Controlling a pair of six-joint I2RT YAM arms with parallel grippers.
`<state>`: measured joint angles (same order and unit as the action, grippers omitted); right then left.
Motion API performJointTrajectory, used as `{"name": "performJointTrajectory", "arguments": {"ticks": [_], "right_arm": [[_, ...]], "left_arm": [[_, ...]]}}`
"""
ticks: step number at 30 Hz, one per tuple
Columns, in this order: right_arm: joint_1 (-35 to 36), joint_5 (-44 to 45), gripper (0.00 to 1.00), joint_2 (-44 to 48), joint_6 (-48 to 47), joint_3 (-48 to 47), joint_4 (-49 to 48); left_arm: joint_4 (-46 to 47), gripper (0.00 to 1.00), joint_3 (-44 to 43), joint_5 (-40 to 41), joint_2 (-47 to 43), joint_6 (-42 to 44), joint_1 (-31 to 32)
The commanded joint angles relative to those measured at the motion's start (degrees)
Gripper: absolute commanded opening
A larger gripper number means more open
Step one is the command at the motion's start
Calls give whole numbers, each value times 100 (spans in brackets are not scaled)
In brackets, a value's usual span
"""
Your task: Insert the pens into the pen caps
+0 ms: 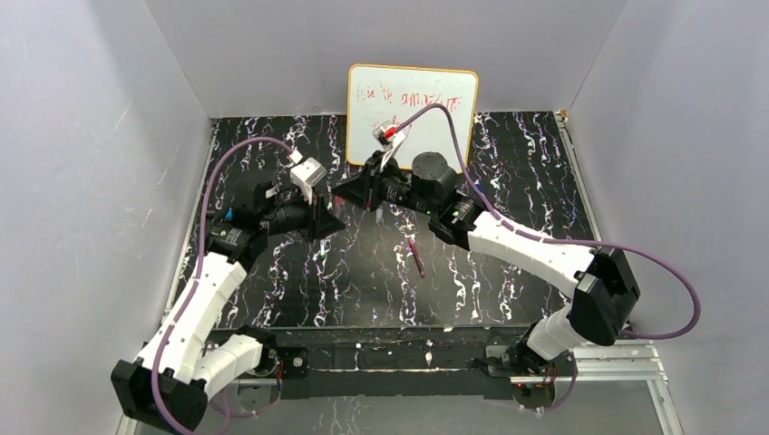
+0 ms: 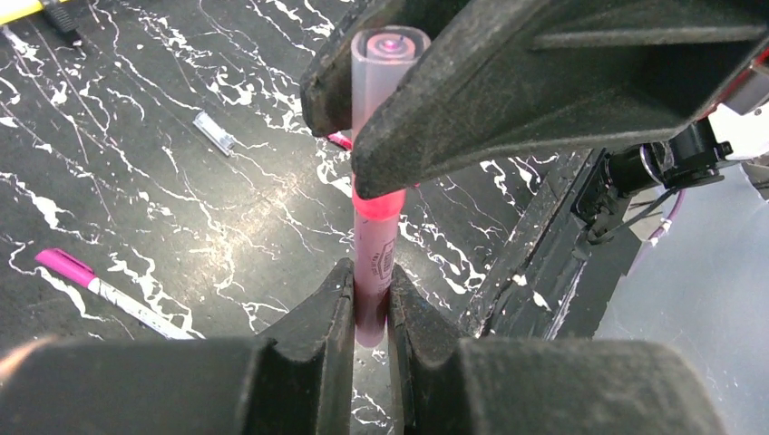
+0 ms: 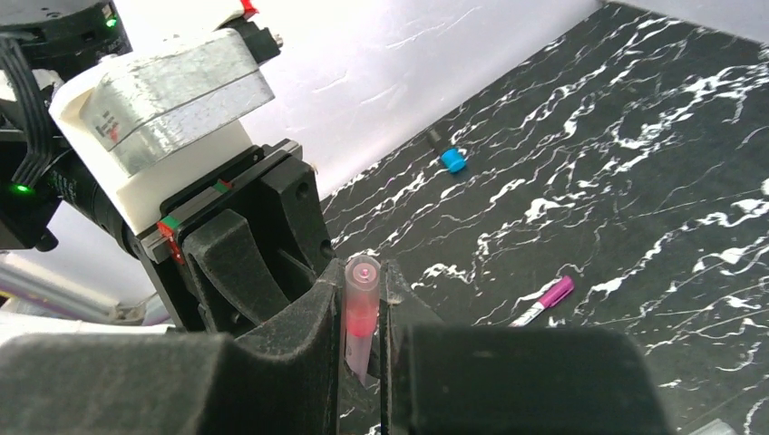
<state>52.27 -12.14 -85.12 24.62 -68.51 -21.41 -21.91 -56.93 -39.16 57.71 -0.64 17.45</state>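
My left gripper (image 2: pixel 370 288) is pinched narrow on the pink pen (image 2: pixel 375 237). Its two fingers press the barrel low down, at the bottom centre of the left wrist view, and the pen stands straight up out of them toward the top of the frame. The pen's upper end sits inside a translucent grey cap (image 2: pixel 388 56). My right gripper (image 3: pixel 363 299) is clamped close on that cap, reaching in from the upper right of the left wrist view.

In the right wrist view the cap stands between my right fingers at lower centre, round end up, with pink showing through its wall. In the top view my two grippers meet tip to tip near the middle of the frame, over the black marbled table (image 1: pixel 508 263).

Well apart from my jaws, a white pen (image 2: pixel 109 290) with a magenta cap lies on the table at the lower left of the left wrist view. A small loose cap (image 2: pixel 215 133) lies at the upper left.
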Motion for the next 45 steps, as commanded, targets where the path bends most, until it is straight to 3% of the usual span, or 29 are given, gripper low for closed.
{"name": "performJointTrajectory", "arguments": {"ticks": [1,4,6,10,15,20,27,35,45], "right_arm": [[146,-649,15,-340,-160,-288,1419],[136,-820,42,-408,-186,-433,1442],[122,-728,53,-357,-175,-450,1378],[-188,353,61,284,31,-103,878],[-711,2228,76,2236,68,968,739],[-745,2431,80,3132,-170,1106,2021],[-745,2427,81,4113,269,1882,2577],[-744,2758,81,4888,450,2421,3024],[-745,3074,81,5304,368,2477,3494]], "left_arm": [[1076,0,159,276,-607,-413,-117],[861,0,152,277,-574,-305,-115],[812,0,211,275,-534,-272,-111],[810,0,649,248,-307,-348,-111],[784,0,1340,862,148,-584,-114],[601,0,1331,1665,1103,-627,-90],[425,0,654,3045,2117,-1069,50],[80,1,-157,2944,3248,-1246,164],[-175,10,-356,2975,3990,-1503,245]]}}
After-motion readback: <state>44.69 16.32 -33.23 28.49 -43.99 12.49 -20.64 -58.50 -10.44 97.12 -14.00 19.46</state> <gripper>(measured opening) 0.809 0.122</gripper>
